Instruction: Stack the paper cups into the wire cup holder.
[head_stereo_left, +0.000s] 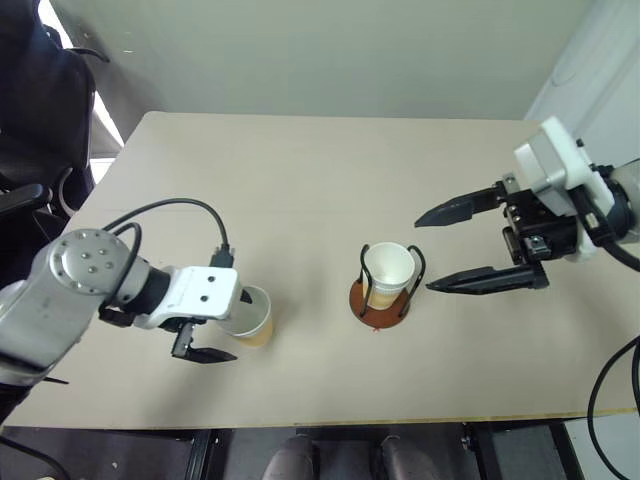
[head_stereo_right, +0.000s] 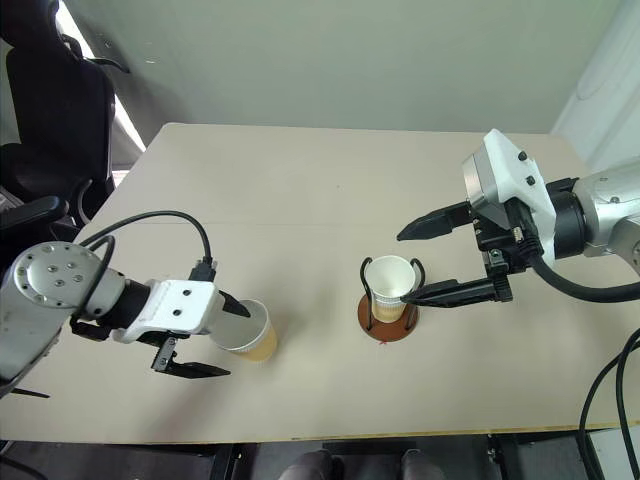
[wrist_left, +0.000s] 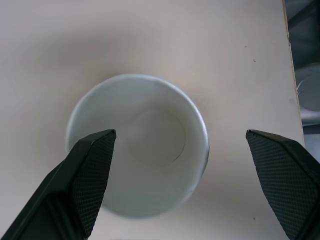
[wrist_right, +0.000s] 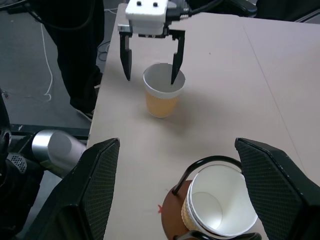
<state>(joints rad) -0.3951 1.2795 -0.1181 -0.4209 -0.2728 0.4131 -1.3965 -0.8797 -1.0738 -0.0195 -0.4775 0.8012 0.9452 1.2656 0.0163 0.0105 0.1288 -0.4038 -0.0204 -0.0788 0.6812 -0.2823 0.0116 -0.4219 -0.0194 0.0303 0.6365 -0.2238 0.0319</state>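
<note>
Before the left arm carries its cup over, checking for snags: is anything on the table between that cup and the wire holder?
Nothing visible: bare table lies between the loose cup and the wire cup holder.

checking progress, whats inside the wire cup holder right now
The wire cup holder holds paper cups nested upright: a white rim and empty white inside on top, a tan band of another cup below. How many are nested is covered by the outer cup.

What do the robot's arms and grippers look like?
Each arm is silver-grey metal ending in a white boxy wrist block, with black cables looping off it. The left gripper and right gripper each have two long, pointed black fingers with textured pads.
</note>
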